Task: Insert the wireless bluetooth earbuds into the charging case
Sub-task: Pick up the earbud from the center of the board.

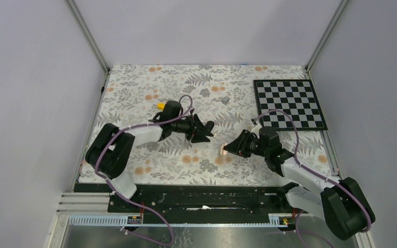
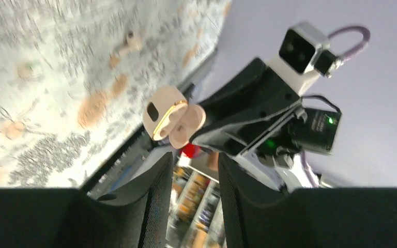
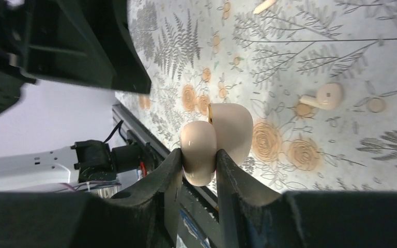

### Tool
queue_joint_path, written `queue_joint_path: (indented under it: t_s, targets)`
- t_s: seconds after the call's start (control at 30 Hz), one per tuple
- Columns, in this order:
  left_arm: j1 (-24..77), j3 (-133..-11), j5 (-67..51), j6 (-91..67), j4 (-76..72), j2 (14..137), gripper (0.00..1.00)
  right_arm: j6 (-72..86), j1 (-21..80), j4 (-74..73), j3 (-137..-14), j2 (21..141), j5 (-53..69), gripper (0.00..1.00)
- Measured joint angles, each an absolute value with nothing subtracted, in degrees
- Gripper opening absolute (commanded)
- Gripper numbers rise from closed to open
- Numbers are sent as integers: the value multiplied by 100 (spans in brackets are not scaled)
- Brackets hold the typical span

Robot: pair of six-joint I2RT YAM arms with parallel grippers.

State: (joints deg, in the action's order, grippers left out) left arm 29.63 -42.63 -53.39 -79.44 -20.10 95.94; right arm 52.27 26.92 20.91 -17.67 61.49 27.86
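My right gripper point(image 3: 199, 155), closest to the lens, is clamped on the beige charging case point(image 3: 230, 129). The lid is ajar, and I hold the case above the floral table point(image 1: 150, 93) near its front edge. My left gripper point(image 1: 202, 130) faces it from nearby, fingers parted and empty, with bare cloth between us. One beige earbud point(image 3: 321, 97) lies on the table just past the case, apart from it.

The top camera looks steeply down from above and behind on the whole floral counter point(image 1: 150, 88). Each wrist camera peers close along its own jaws, rolled sideways, the two facing each other; all three share the pale charging case point(image 3: 217, 139)
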Motion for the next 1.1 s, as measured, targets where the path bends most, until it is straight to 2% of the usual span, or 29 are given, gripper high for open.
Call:
queue_joint_path:
  t_s: [0.17, 0.3, 0.43, 0.63, 0.77, 0.9, 1.1]
  targets:
    - [2952, -5699, -4145, -5857, 502, 9603, 39, 4930, 2471, 1321, -1896, 5804, 2547, 0]
    - [3087, -6331, -3212, -4818, 1599, 9800, 39, 4768, 2421, 615, -1953, 5365, 2320, 0]
    - [3719, -6993, -1988, -4045, 2445, 10202, 39, 4646, 2414, -113, -2073, 4829, 2115, 0]
    - [4619, -7437, -784, -3363, 2963, 10309, 38, 4475, 2401, -1024, -2515, 4259, 1780, 0]
    - [4698, -7924, -294, -3079, 3170, 10641, 37, 4410, 2399, -1337, -2738, 4086, 1643, 0]
    - [4764, -8025, 233, -2908, 3216, 10916, 31, 4368, 2399, -1577, -2799, 4005, 1546, 0]
    - [4915, -8355, 558, -2792, 3317, 11389, 30, 4348, 2399, -1855, -2801, 3813, 1481, 0]
